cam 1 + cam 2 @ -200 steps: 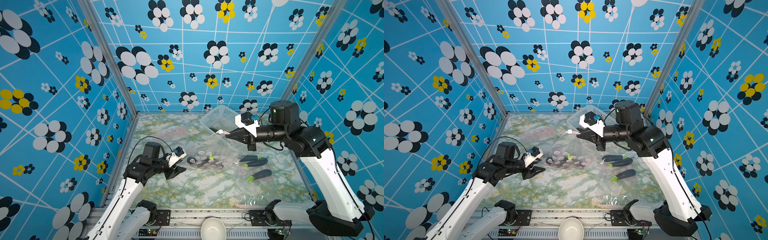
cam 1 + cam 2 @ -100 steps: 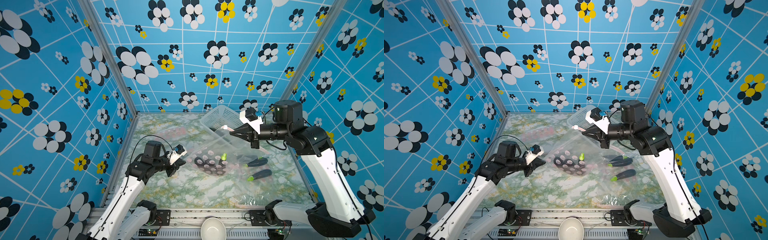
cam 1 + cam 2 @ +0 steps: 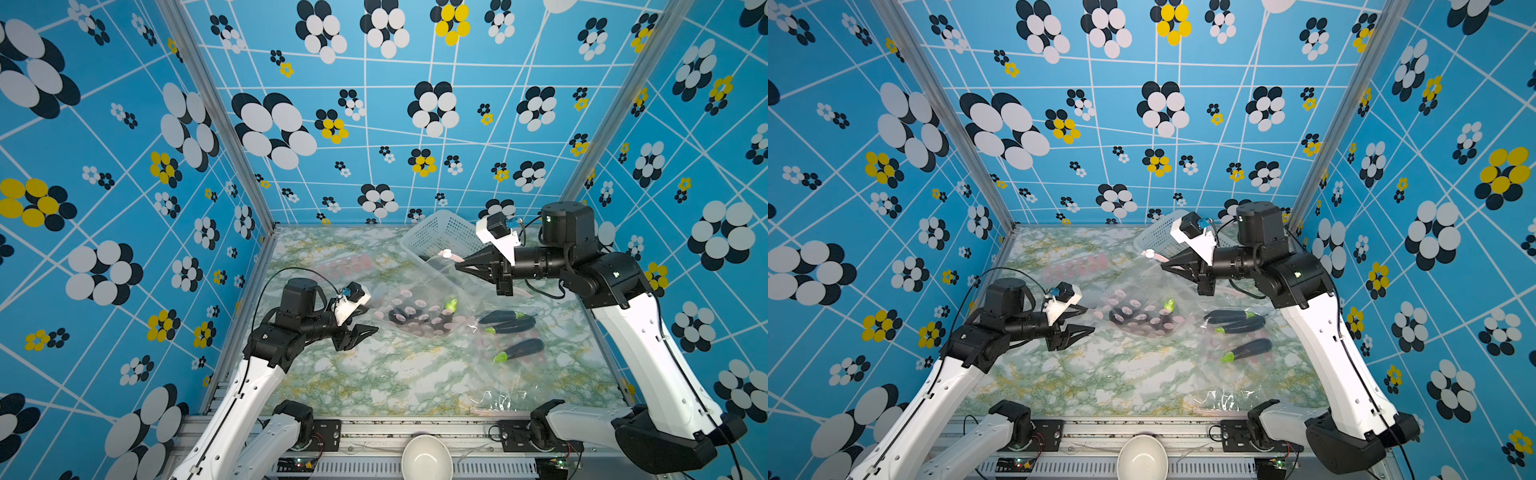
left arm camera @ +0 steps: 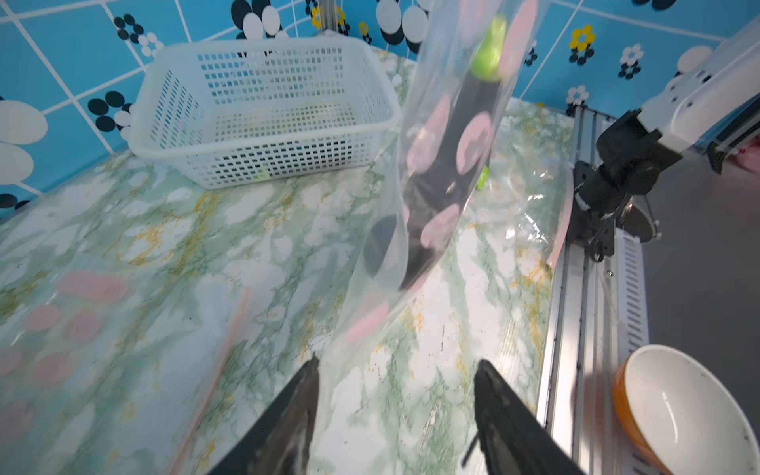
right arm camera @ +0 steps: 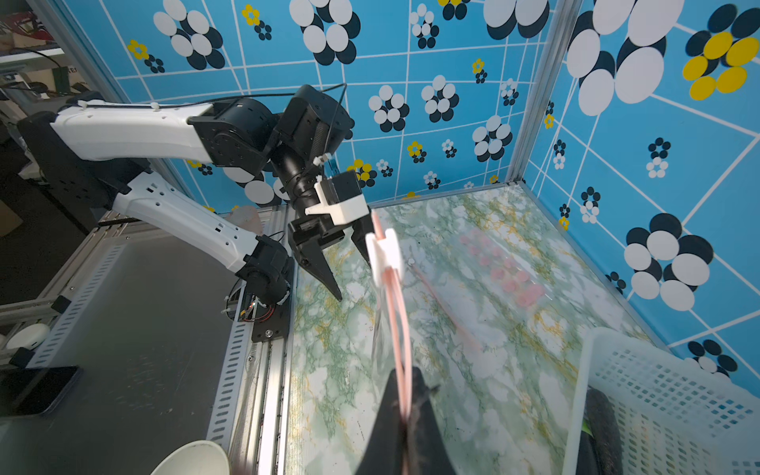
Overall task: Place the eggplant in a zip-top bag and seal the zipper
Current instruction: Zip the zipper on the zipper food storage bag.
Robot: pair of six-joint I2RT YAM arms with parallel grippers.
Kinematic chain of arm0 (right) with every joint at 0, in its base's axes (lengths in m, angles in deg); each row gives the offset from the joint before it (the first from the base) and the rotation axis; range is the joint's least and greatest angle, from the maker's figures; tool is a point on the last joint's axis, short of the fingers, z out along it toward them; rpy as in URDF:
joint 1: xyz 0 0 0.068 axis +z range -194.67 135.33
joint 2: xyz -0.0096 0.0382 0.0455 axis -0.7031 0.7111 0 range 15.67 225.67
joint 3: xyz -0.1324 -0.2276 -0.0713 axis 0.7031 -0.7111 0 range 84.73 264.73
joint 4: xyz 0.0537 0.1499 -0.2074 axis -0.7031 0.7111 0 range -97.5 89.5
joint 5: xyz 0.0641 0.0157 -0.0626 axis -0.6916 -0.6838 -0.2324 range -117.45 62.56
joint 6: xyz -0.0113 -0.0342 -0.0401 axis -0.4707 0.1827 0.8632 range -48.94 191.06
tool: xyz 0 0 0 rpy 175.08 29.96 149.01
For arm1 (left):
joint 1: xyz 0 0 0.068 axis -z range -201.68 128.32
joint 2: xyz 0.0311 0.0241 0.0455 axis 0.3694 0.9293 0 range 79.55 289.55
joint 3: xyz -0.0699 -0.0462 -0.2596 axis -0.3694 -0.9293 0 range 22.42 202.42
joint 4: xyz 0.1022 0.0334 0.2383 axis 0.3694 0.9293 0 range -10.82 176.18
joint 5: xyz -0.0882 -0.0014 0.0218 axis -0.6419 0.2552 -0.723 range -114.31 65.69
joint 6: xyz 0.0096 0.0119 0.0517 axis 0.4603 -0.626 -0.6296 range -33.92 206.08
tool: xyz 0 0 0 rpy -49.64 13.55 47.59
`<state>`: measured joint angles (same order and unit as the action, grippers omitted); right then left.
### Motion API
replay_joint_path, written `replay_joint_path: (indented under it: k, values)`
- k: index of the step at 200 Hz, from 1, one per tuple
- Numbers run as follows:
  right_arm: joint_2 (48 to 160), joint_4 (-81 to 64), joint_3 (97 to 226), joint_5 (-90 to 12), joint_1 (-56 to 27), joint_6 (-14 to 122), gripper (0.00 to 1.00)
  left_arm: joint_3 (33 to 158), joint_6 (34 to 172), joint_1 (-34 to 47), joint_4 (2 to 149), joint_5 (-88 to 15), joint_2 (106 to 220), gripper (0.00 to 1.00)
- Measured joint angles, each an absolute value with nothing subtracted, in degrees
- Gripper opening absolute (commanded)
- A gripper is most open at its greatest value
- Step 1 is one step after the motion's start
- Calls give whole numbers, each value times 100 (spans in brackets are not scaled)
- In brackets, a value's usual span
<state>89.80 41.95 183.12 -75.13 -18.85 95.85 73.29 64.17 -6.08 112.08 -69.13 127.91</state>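
The right gripper pinches the zip-top bag by its zipper; left gripper stands open, empty; the eggplant may drag it loose.

I am looking down at a table topped in green-and-white marbling. A white mesh basket is sitting at its far edge, just right of the middle. A flat clear bag with pink spots is lying toward the far left. On the right side, two eggplants are lying side by side, and a third eggplant is lying just nearer to me. Crumpled clear plastic is spreading around them down to the front edge, and I am not managing to tell whether they are inside it or on it.
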Motion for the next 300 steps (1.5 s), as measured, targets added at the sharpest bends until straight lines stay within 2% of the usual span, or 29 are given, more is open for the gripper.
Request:
replay_joint_path:
  k: [57,125,168,176,182,203,253,267,286,300]
  values:
    - [9321,4151,18301,-7405,-1277,9588,0,7996,7459,-427,10203,-7129,12749,63]
    - [9364,3784,18078,-7414,-1068,9432,0,8686,7820,469,9069,-7083,13320,60]
    - [9384,3631,17995,-7456,-1059,9347,0,8999,7940,854,8656,-7088,13704,45]
    - [9384,3629,17988,-7456,-1057,9323,0,9006,7945,878,8623,-7085,13750,44]
    - [9384,3620,17988,-7460,-1055,9312,0,9006,7949,880,8618,-7085,13776,39]
    - [9384,3546,17988,-7484,-1057,9286,0,9006,7947,880,8627,-7063,13844,38]
    - [9384,3526,17986,-7569,-1055,9282,0,9006,7990,887,8634,-6994,13910,28]
    - [9384,3517,17986,-7585,-1055,9282,0,9016,8047,897,8627,-6991,13938,20]
    - [9384,3509,17986,-7589,-1057,9277,0,9045,8067,915,8640,-6989,13988,1]
    - [9384,3506,17984,-7598,-1057,9266,0,9065,8014,922,8653,-6937,14004,0]
